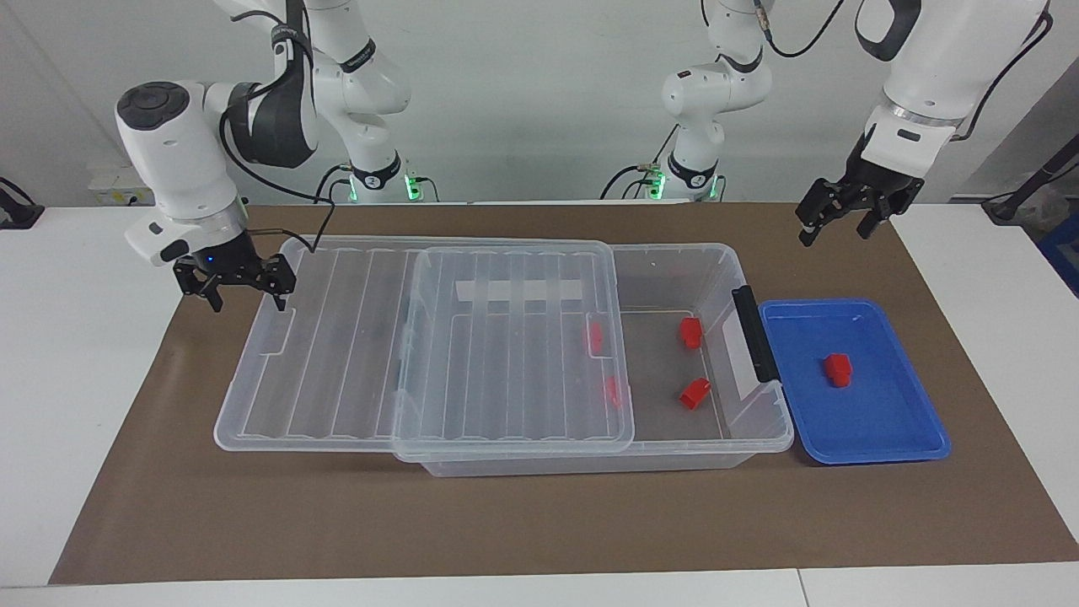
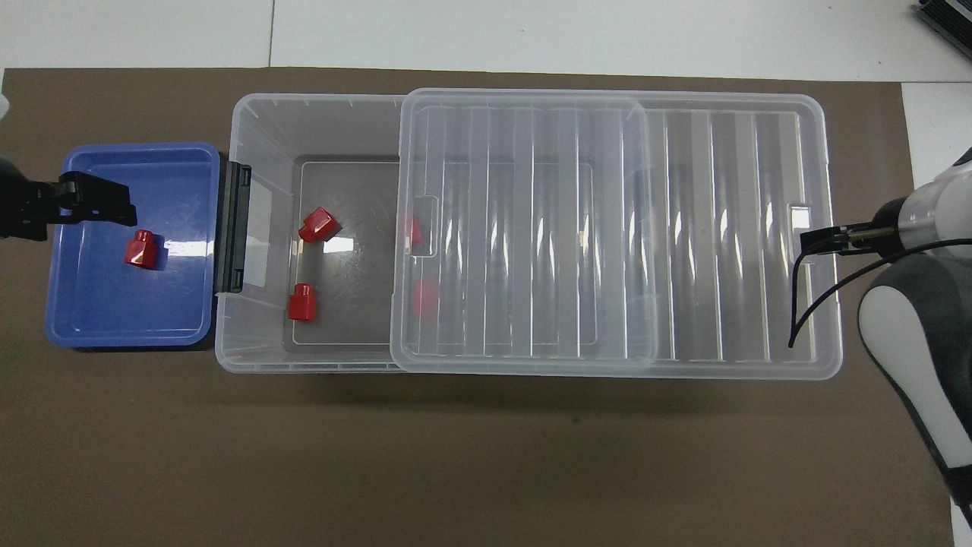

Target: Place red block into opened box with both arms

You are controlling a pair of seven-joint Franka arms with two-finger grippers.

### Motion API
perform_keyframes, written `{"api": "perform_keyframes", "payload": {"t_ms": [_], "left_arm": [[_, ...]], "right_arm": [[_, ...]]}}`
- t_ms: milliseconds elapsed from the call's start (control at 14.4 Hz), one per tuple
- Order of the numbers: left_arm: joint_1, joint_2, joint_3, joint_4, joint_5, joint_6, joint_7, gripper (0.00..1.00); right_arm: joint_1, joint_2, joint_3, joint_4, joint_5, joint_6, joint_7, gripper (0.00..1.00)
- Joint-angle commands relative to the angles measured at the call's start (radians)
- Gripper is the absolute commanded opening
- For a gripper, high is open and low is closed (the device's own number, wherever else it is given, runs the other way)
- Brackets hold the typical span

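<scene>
Currently both arms are up off the tabletop, which carries a brown mat.

Right gripper hangs over the right-arm end of the lid, jaws spread, pinching nothing. It sits just above the lid's edge by the handle notch; can't tell if it touches.

Left gripper hangs over the blue tray. Jaws spread, nothing in them. In the overhead view it shows at the tray's edge.

The box lies lengthwise across the mat. Lid is slid toward the right arm's end, roughly half off, so the part of the box toward the left arm is uncovered. Dark grey handle sits on the end wall touching the tray.

Inside the open part are two red pieces, apart from each other. Two more red pieces show through the lid's edge.

The red block lies in the blue tray, around its middle, clear of the walls and of both grippers. Not yet in the box.
</scene>
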Motion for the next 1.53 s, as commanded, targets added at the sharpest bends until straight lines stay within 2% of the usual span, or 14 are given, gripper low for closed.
{"api": "perform_keyframes", "payload": {"t_ms": [0, 209, 418, 905, 1184, 1462], "left_arm": [[0.009, -0.029, -0.002, -0.027, 0.015, -0.008, 0.003, 1.00], [0.009, -0.029, -0.002, -0.027, 0.015, -0.008, 0.003, 1.00], [0.009, -0.029, -0.002, -0.029, 0.015, -0.008, 0.003, 1.00], [0.009, -0.029, -0.002, -0.027, 0.015, -0.008, 0.003, 1.00], [0.009, -0.029, -0.002, -0.027, 0.015, -0.008, 0.003, 1.00], [0.009, -0.029, -0.002, -0.027, 0.015, -0.008, 0.003, 1.00]], "right_arm": [[0.043, -0.007, 0.003, 0.062, 0.003, -0.071, 0.113, 1.00], [0.066, -0.001, 0.004, 0.135, 0.016, -0.153, 0.179, 1.00], [0.064, 0.025, 0.003, 0.258, 0.073, -0.273, 0.185, 1.00], [0.064, 0.028, 0.003, 0.369, 0.067, -0.399, 0.190, 1.00], [0.060, 0.030, 0.003, 0.386, 0.073, -0.440, 0.190, 1.00], [0.052, 0.011, 0.003, 0.352, 0.075, -0.494, 0.190, 1.00]]}}
